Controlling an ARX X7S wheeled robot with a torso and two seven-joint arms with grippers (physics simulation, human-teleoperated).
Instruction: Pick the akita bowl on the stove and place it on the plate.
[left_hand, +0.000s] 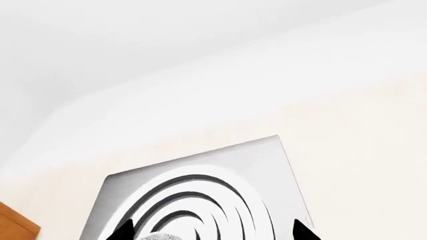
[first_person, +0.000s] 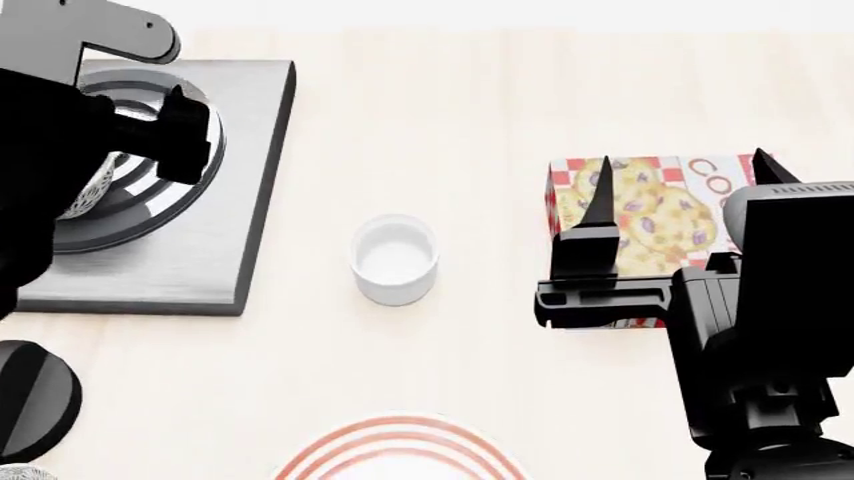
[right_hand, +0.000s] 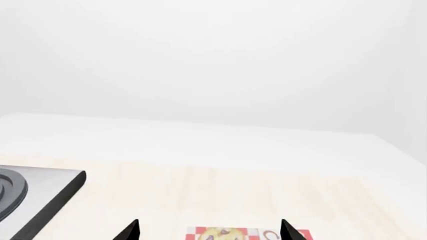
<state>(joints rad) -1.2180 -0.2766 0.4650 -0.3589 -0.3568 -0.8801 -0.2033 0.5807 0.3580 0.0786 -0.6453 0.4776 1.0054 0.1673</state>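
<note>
Overhead, the pale wooden table (first_person: 454, 110) spans the whole head view. On its far left sits the stove (first_person: 240, 200), a grey slab with ring burner, its black knob (first_person: 30, 400) nearer the robot. The left gripper (first_person: 160, 115) hangs over the burner; its 2 fingertips (left_hand: 121, 231) stand apart in the left wrist view, open, with the akita bowl (first_person: 88, 190) between them on the burner, a speckled sliver mostly hidden by the arm. The right gripper (first_person: 678, 170) hovers over a cookie box (first_person: 641, 215), its 2 tips spread, holding nothing. The plate (first_person: 400, 452) shows red rings at the near edge. A plain white cup (first_person: 394, 258) stands mid-table.
</note>
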